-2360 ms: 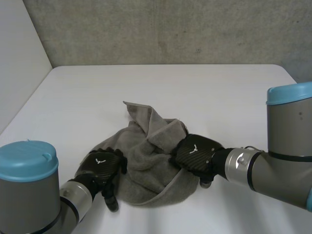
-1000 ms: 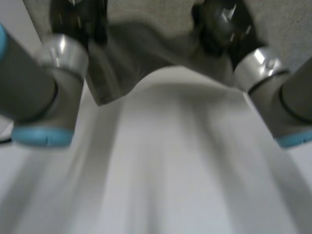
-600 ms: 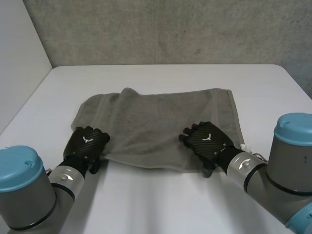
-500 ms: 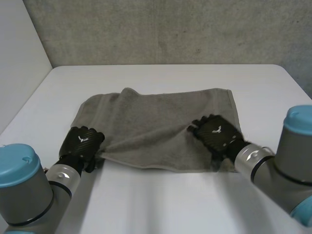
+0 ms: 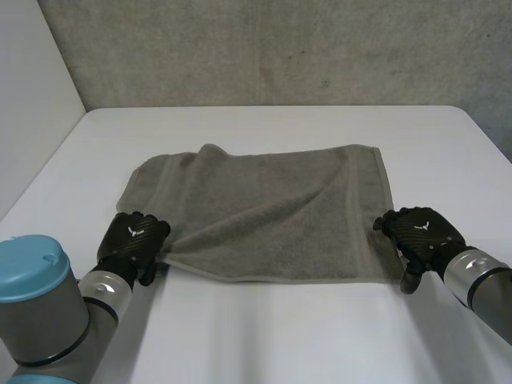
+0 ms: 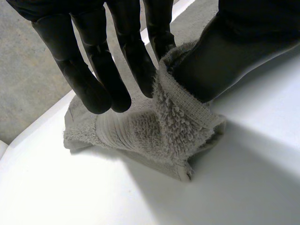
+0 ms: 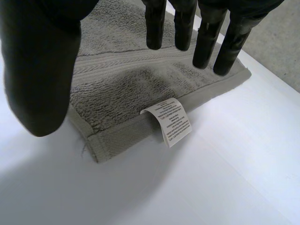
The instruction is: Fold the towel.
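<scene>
- One white table [image 5: 264, 336] carries everything, and the cloth takes up its middle.
- The grey towel [image 5: 264, 212] lies spread almost flat, its long edges running side to side. The far-left corner is a little rounded, and a shallow crease fans out from the near-left corner. It looks like soft, thick terry: probably light, limp and not slippery. It would sag wherever it is unsupported, so a lift by one corner would likely drag the rest askew.
- The left arm [image 5: 40, 304] and the right arm [image 5: 480, 288] reach in from the near side, one towards each near corner.
- The left hand [image 5: 132, 240] is at the near-left corner. Its thumb pinches the cloth against the nearest straight finger, and the corner is bunched into a raised ridge between them.
- The right hand [image 5: 420, 232] is at the near-right corner. Its fingers are straight and slightly spread, the thumb stands wide apart, and it holds nothing. The corner lies flat on the table under the hand.
- The woven hem band beside each near corner seems the best place to take hold, since it is firmer than the pile. With both near corners pinched, they could be carried together to the far edge.
- A small white care label [image 7: 173, 123] sticks out over the hem at the near-right corner and lies on the table.
</scene>
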Robot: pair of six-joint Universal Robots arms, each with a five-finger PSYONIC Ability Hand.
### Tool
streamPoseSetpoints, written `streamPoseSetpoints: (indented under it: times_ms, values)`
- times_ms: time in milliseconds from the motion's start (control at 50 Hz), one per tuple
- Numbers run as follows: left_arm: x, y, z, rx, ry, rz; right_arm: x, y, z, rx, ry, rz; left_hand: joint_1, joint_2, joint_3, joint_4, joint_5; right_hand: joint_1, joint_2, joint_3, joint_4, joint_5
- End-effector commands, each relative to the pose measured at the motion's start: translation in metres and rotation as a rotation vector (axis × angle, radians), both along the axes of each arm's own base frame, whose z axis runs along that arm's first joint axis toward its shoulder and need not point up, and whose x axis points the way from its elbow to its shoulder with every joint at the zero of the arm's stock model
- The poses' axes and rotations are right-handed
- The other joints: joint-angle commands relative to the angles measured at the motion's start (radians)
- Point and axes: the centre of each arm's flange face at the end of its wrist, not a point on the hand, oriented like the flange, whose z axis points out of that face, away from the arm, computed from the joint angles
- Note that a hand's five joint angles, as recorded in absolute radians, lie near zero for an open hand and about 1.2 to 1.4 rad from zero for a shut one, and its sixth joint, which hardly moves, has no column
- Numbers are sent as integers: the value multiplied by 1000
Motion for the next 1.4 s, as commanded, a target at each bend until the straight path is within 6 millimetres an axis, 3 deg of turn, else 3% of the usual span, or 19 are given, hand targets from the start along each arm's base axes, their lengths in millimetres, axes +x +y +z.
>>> streamPoseSetpoints:
  times_ms: [20,160,420,540,760,980,1400]
  values:
    - [0,1,-1,4,-2,-1,0,-6,-2,-35,-21,13,-60,-113,-150,-117,-238,97,103,100,101,91]
    - [0,1,-1,5,-2,-1,2,-8,-16,-4,-13,20,-60,-113,-150,-117,-238,99,106,103,104,94]
    - [0,1,-1,5,-2,-1,3,-18,-19,-35,-13,18,-60,-113,-150,-117,-238,176,182,179,181,170]
    - [0,1,-1,5,-2,-1,3,-25,-18,-60,-18,17,-60,-113,-150,-117,-238,316,323,320,321,311]
    - [1,1,-1,4,-2,1,1,-29,-22,-50,-22,1,-60,-113,-150,-117,-238,317,323,320,322,311]
    - [0,2,-1,5,-2,-1,-1,-7,-9,17,-24,20,-60,-113,-150,-117,-238,53,59,56,57,47]
    - [1,2,-1,7,-1,0,2,-10,-19,-9,-22,30,-60,-113,-150,-117,-238,129,135,132,133,123]
